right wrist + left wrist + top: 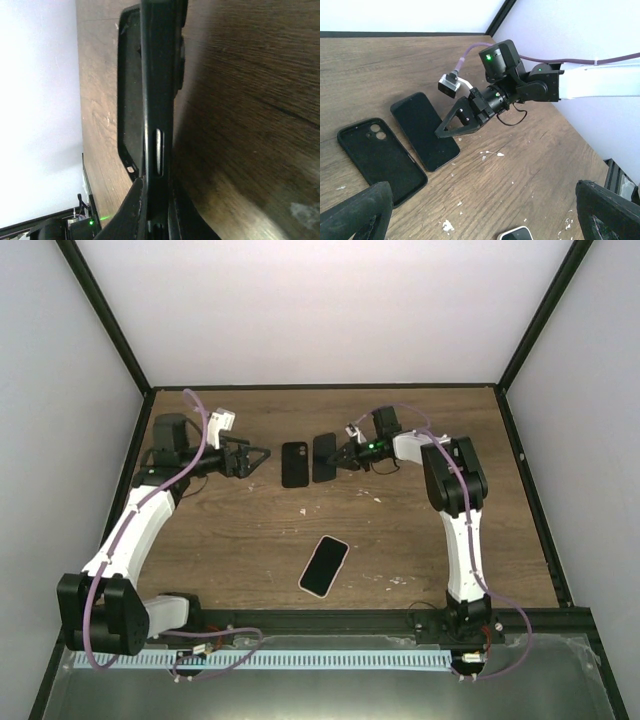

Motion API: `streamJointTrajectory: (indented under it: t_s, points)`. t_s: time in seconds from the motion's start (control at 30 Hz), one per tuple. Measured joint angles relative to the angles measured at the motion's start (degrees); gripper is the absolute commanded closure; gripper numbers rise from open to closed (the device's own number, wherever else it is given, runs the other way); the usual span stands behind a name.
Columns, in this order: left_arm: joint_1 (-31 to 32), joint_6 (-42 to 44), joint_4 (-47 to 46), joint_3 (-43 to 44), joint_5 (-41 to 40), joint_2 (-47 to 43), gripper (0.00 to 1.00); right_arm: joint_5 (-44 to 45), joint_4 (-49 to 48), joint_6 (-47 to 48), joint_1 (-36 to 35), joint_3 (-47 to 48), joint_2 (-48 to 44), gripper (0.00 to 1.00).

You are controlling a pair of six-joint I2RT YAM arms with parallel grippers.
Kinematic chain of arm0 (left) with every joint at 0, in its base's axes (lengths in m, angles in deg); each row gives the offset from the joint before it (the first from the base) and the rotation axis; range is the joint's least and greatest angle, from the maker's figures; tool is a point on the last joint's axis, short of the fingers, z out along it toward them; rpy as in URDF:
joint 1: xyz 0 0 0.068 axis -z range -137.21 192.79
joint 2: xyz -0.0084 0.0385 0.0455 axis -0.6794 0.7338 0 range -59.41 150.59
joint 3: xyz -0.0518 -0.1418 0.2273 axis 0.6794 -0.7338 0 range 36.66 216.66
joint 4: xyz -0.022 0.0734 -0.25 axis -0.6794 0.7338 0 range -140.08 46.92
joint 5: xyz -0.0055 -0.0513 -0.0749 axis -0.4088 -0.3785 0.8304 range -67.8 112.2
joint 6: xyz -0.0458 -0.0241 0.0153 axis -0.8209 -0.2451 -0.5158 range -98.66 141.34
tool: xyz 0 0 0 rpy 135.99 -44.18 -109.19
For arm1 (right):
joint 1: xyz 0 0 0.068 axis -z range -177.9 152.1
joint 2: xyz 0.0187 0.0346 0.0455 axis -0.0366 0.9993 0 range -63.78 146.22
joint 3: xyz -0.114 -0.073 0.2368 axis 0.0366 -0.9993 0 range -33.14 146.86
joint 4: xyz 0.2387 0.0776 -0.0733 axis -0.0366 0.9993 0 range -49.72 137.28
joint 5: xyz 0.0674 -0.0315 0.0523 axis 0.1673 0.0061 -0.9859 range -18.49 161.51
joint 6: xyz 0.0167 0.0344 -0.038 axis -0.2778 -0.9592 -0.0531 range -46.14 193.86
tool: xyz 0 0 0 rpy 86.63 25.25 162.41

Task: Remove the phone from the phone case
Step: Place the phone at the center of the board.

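Note:
An empty black phone case (294, 464) lies face up on the wooden table, its camera cutout visible in the left wrist view (379, 154). Right beside it is a black phone (324, 457), out of the case; it also shows in the left wrist view (424, 131). My right gripper (341, 454) is shut on the phone's right long edge; in the right wrist view the phone (157, 115) is seen edge-on between the fingers (131, 210), with the case (129, 100) behind. My left gripper (262, 456) is open and empty, just left of the case.
A second phone in a light case (324, 565) lies screen up nearer the front middle of the table; its corner shows in the left wrist view (517, 234). White flecks dot the wood. Black frame rails edge the table on the left and right.

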Motion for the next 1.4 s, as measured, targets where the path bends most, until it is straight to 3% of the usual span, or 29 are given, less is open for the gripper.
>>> streamJointTrajectory:
  t_s: [0.43,0.7,1.13,1.3,1.4]
  points:
    - [0.00,-0.04,-0.24,0.00,-0.59,0.33,0.00,-2.29,1.79,-0.68,-1.14,1.64,2.23,0.95]
    - [0.00,-0.33,-0.24,-0.02,-0.68,0.59,0.00,-0.70,3.69,-0.22,-2.03,2.12,2.23,0.62]
    - [0.00,-0.42,-0.68,-0.72,-1.33,0.52,0.00,9.44,8.22,6.12,-6.25,4.28,-0.52,0.29]
    - [-0.11,-0.20,-0.63,-1.07,-2.97,0.13,0.00,14.47,9.66,7.65,-7.50,4.28,-2.62,0.01]
    - [-0.17,0.28,-0.55,-1.07,-4.09,-0.11,0.00,16.68,9.92,8.35,-7.72,4.15,-3.85,0.00]
